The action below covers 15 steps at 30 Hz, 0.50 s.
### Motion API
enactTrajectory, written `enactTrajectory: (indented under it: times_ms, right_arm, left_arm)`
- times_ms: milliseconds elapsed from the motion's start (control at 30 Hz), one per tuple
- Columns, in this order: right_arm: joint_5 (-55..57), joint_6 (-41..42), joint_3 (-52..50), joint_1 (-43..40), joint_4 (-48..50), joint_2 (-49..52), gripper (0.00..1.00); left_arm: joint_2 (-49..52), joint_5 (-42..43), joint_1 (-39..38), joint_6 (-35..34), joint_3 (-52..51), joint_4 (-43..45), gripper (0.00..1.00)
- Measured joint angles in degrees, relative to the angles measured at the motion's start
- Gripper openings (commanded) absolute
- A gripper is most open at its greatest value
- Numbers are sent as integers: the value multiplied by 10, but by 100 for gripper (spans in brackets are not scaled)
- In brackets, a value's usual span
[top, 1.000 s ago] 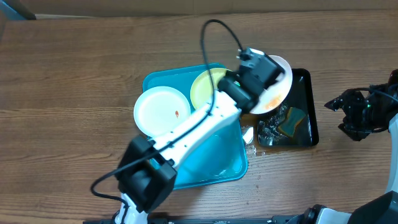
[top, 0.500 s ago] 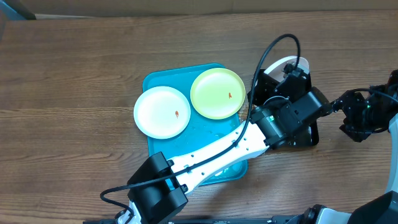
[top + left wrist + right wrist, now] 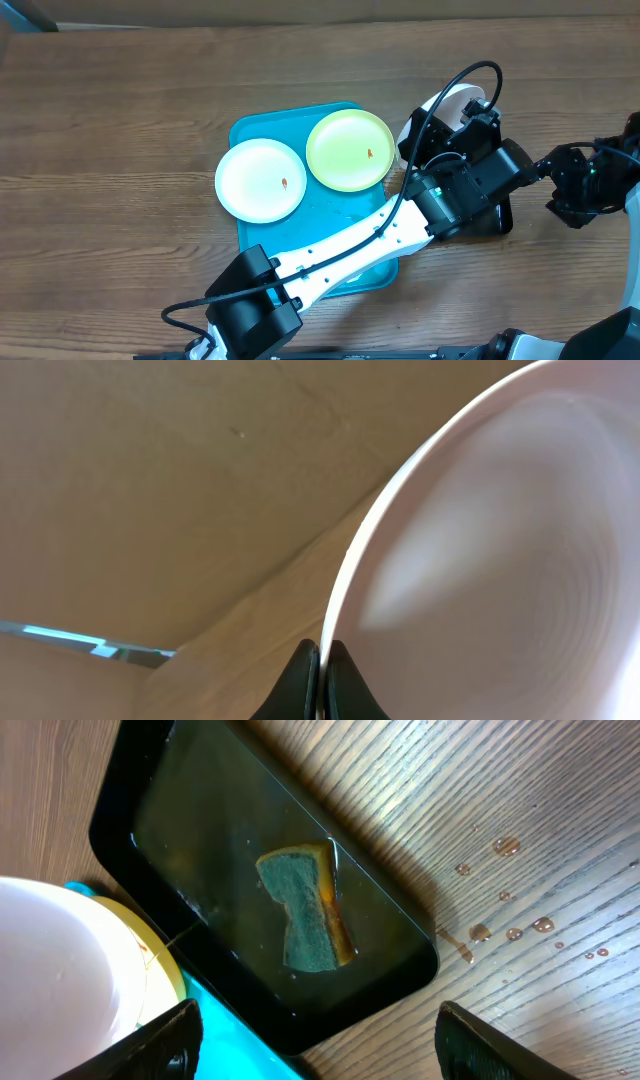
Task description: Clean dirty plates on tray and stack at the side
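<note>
Wooden table: left gripper (image 3: 320, 660) pinches white plate (image 3: 490, 560) at its rim, tilted up near black tray (image 3: 112, 832). Hold firmly. Right gripper (image 3: 320, 1042), jaws wide and empty, should fetch sponge (image 3: 305, 915) for scrubbing.

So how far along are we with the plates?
Nothing looks finished: no plate is stacked at the side. In hand: the left gripper is shut on the rim of one white plate, holding it tilted above the black tray, where the sponge lies. The right gripper is open and empty. Left to do: the other white plate and the green plate lie on the turquoise tray, each showing an orange speck.
</note>
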Motion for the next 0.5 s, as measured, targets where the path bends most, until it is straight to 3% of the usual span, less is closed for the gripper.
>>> enactTrajectory:
  times_ms: [500]
  right_arm:
    - [0,0,0,0,0,0,76]
  left_arm:
    - [0,-2,0,-17,0,-17,4]
